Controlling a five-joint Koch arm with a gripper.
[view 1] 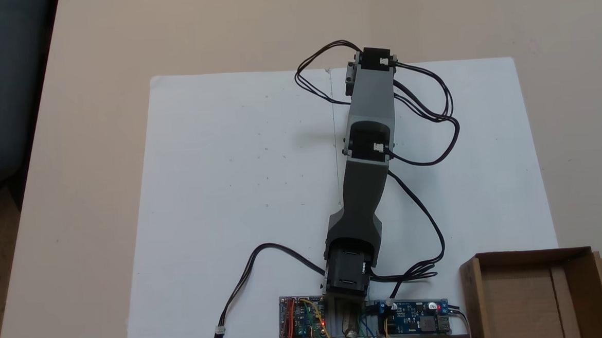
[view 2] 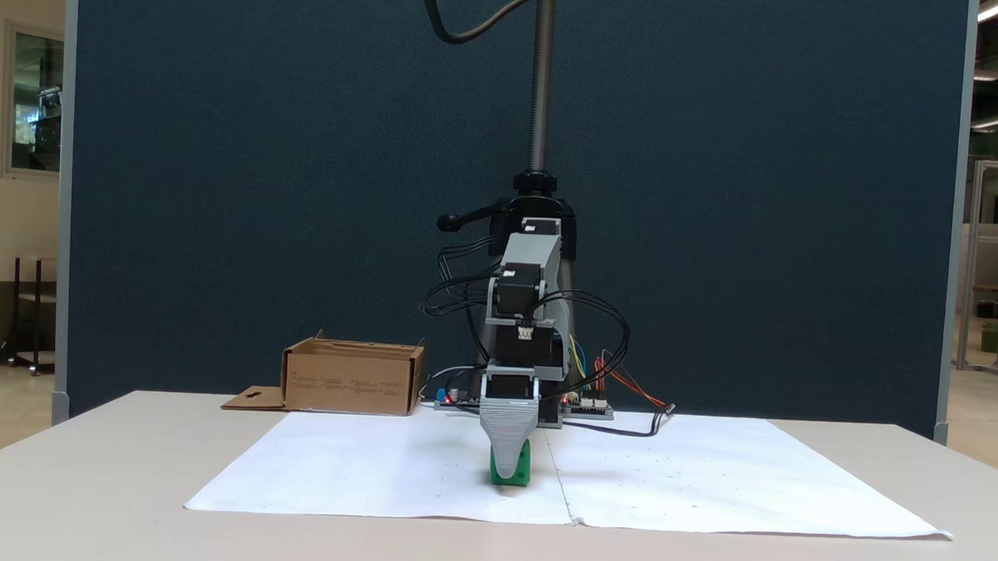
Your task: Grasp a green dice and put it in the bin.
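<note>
One green dice (view 2: 517, 472) sits on the white paper sheet (view 2: 376, 467) near the middle of the desk (view 2: 85, 498), and in the low fixed view the tool (view 2: 507, 463) is down on it, its grey finger covering most of the cube's front so that only green edges show to the right and along the bottom. Its two jaws lie one behind the other for that camera, and in the fixed view from above the arm's upper links (view 1: 370, 108) hide the tip and the cube alike, so I cannot tell whether the tool is open or closed on the dice.

The bin (view 1: 539, 290) stands on the paper's corner beside the arm's base and circuit boards (view 1: 417, 320); in the view from above it is at the lower right corner, in the low view far back on the left (view 2: 353, 379), well apart from the dice. Nothing shows inside it.

By my reading the grasp step is in hand: tool lowered at the cube, lift not yet begun. The next move calls for a firm closure on the small cube, then a straight lift clear of the paper, a swing back toward the base side, and a release above the bin's low walls.
</note>
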